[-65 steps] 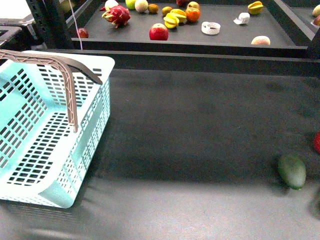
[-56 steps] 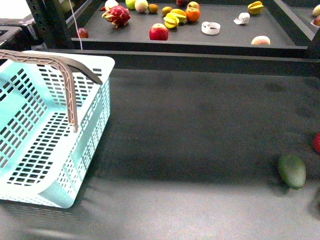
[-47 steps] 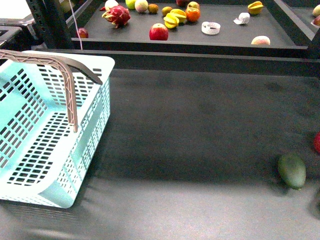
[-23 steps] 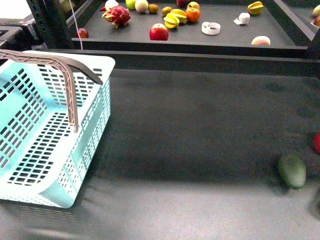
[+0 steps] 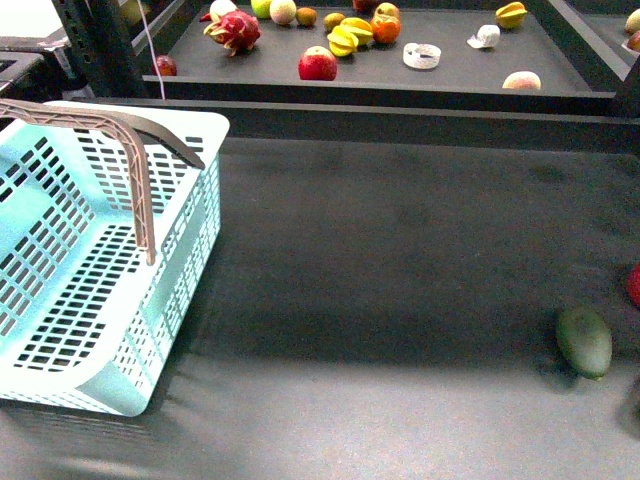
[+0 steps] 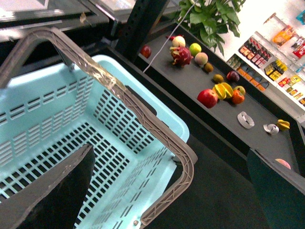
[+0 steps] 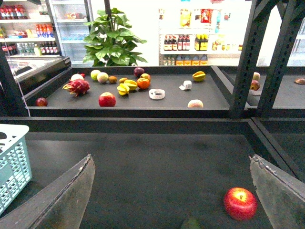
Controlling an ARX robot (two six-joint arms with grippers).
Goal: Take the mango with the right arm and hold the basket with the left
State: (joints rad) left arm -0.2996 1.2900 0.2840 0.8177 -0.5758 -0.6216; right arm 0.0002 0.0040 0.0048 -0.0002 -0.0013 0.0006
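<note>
Basket [image 5: 190,240] stands at the left of the table [image 5: 400,250], handle [image 5: 140,180] raised. The left gripper [image 6: 169,150] hangs over it, its 2 fingers [image 6: 47,191] apart (gripping nothing). The right gripper [image 7: 171,157] is spread too. I cannot tell which fruit is the mango.

In the front view the basket [image 5: 180,150] runs off the left edge, so its far-left wall and one end of its handle [image 5: 140,190] are unseen. Well to the right of the basket, a red fruit [image 5: 634,285] is sliced by the picture's edge and only a sliver shows. On the table at the right is a dark green fruit; whether it is the mango, I cannot tell. In the right wrist view the dark green fruit [image 7: 190,223], far from the basket, shows only its top. The fingers of the left claw [image 6: 169,150] and right claw [image 7: 170,157] are cut off in their wrist views.
</note>
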